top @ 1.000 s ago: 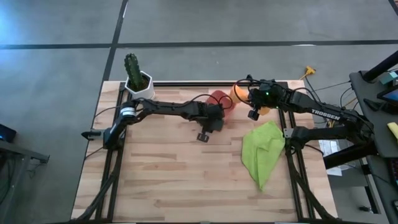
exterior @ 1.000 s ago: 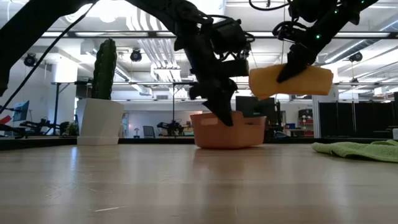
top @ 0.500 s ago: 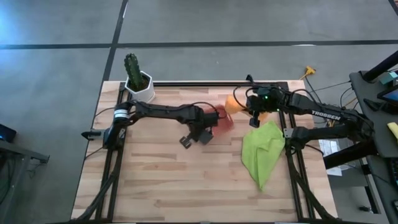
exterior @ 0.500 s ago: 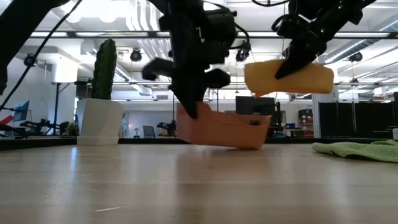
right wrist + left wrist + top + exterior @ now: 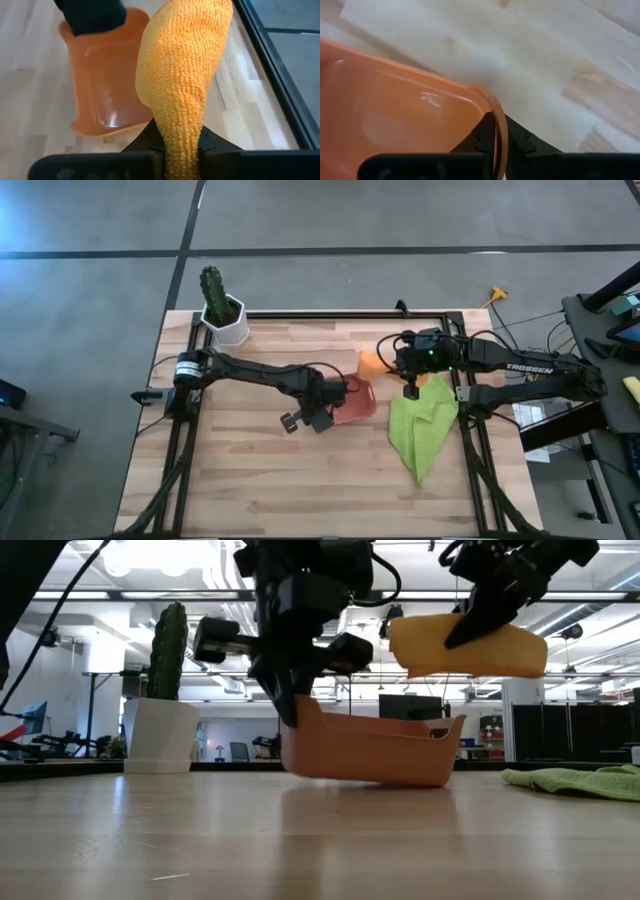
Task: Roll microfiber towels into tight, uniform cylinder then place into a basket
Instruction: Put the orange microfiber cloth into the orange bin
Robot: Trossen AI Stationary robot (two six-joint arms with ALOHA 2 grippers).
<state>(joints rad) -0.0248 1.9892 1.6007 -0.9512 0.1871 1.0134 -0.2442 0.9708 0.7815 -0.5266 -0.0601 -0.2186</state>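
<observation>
Left gripper (image 5: 290,710) pinched on tub (image 5: 370,748) rim, tilting it above table. Right gripper (image 5: 176,142) clamped on orange roll (image 5: 182,75), just beside tub. Soft, light, probably unrolls easily; best gripped mid-roll. Green towel (image 5: 420,425) flat nearby.

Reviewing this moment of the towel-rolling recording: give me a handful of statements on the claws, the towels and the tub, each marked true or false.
1. The left claw grips the rim of the red tub, one end tipped off the table. True.
2. The orange towel lies inside the tub. False: the right claw holds it rolled, in the air above the tub.
3. The green towel is rolled into a cylinder. False: it lies loose and crumpled on the table.
4. The cactus pot stands at a far corner of the table. True.
5. The tub is empty. True, as far as the right wrist view shows.
</observation>
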